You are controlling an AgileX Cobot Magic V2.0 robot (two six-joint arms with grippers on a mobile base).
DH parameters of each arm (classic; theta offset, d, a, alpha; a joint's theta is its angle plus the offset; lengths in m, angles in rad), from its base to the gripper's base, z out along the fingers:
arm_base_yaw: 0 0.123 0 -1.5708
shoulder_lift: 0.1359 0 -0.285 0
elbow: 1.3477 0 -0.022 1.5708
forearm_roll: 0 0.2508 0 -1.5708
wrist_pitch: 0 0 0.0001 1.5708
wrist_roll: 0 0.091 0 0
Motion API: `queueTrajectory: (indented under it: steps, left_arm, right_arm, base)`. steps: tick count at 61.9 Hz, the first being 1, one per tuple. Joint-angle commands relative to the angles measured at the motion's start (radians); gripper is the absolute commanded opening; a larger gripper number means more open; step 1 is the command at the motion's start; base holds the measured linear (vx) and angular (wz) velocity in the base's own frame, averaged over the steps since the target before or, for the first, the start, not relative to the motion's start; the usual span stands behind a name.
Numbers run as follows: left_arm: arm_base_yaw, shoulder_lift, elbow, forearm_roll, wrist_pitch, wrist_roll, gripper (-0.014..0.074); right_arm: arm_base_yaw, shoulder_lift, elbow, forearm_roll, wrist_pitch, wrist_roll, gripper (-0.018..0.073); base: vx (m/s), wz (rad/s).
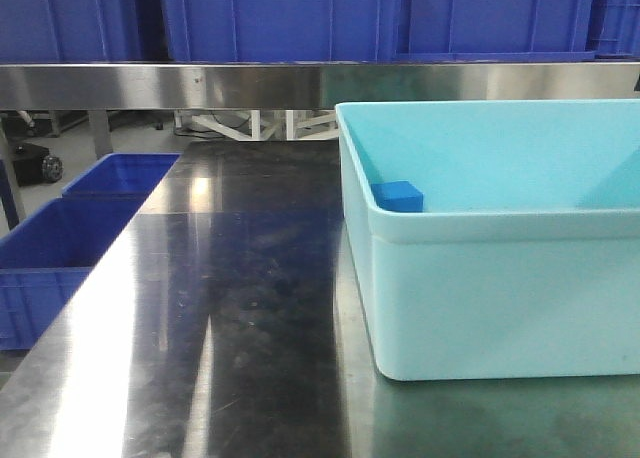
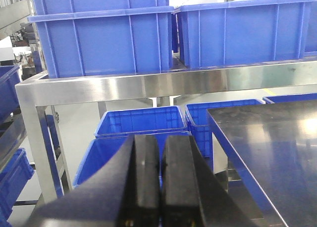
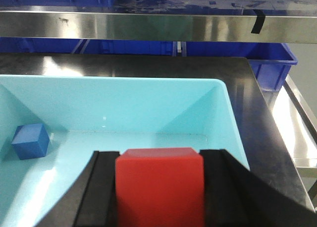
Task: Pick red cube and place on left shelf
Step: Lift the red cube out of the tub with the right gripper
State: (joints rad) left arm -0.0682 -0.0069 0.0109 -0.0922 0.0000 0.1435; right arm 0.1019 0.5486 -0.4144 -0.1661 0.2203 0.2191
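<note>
- Gripping the red cube (image 3: pixel 159 177) between its two black fingers (image 3: pixel 103 192), the right gripper (image 3: pixel 159 207) is holding it clamped by the left and right faces. The top face and front face are showing square to the wrist camera.
- The red cube is hanging over the pale turquoise plastic tub (image 3: pixel 225 103), which is sitting towards the right edge of the dark stainless-steel counter (image 1: pixel 230 308). The cube is clear of the tub floor, not resting on it.
- A small blue cube (image 3: pixel 30 141) is lying in the tub's far-left corner, well apart from the red one.
- The left gripper (image 2: pixel 161 182) is hanging beyond the counter's left edge with its jaws together and nothing between them.
- The relation that is mattering now: the cube is already in the right jaws, and the long stainless-steel shelf (image 1: pixel 300 83) is running above the counter's far edge, up and ahead of it. The target part is lying off to the left, so the carry is looking like a lift followed by a leftward reach.
- A cube is offering no long axis, so no turning of the wrist is seeming needed.
- Large blue plastic crates (image 2: pixel 99 38) are crowding the shelf top, so free room there is looking scarce.
- No brand, label or writing is reading clearly anywhere. Only a strip of black tape (image 3: pixel 257 23) is showing on the shelf's front face.
</note>
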Motion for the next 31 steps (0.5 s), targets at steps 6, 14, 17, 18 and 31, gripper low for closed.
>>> queueTrajectory:
  steps: [6,14,17,18,31]
  left_arm:
    - [-0.003,0.008,0.022,-0.006,-0.083,0.001,0.0106]
    - [-0.003,0.008,0.022,-0.006,-0.083,0.001,0.0106]
    - [-0.003,0.008,0.022,-0.006,-0.083,0.001,0.0106]
    - [-0.003,0.008,0.022,-0.006,-0.083,0.001,0.0106]
    - [-0.003,0.008,0.022,-0.006,-0.083,0.001,0.0106]
  right_arm:
    - [-0.006,0.001,-0.026,-0.015,-0.092,-0.001,0.0057]
    - [-0.006,0.001,-0.026,-0.015,-0.092,-0.001,0.0057]
    - [-0.006,0.001,-0.026,-0.015,-0.092,-0.001,0.0057]
    - [-0.006,0.001,-0.026,-0.015,-0.092,-0.001,0.0057]
    - [-0.006,0.001,-0.026,-0.015,-0.092,-0.001,0.0057]
  base:
    - [0.0,0.0]
    - [0.0,0.0]
    - [0.0,0.0]
    - [0.0,0.0]
    - [0.0,0.0]
